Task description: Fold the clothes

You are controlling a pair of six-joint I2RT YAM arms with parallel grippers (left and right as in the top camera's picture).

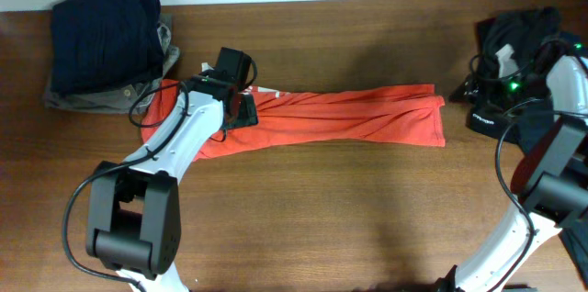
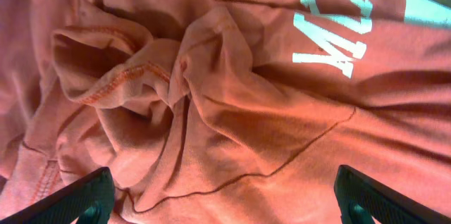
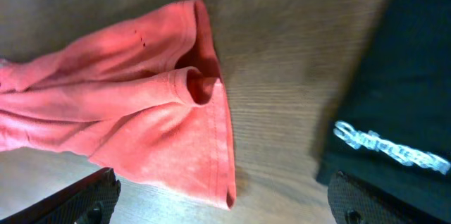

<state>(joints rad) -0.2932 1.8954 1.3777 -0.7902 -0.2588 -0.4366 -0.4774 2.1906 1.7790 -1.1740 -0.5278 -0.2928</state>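
Observation:
The orange-red T-shirt (image 1: 349,113) lies stretched in a long crumpled band across the middle of the table. My left gripper (image 1: 241,111) hovers over its bunched left end. In the left wrist view this gripper (image 2: 229,206) is open, fingers wide apart just above wrinkled cloth (image 2: 232,111), and part of the white lettering (image 2: 338,20) shows. My right gripper (image 1: 478,92) is at the shirt's right end. In the right wrist view it (image 3: 229,206) is open and holds nothing. The shirt's hem corner (image 3: 211,175) lies on the wood below its spread jaws.
A folded navy garment on a grey one (image 1: 101,39) sits at the back left. A black garment with a small white logo (image 3: 394,111) lies at the back right (image 1: 519,30), close beside the right gripper. Bare wood fills the front.

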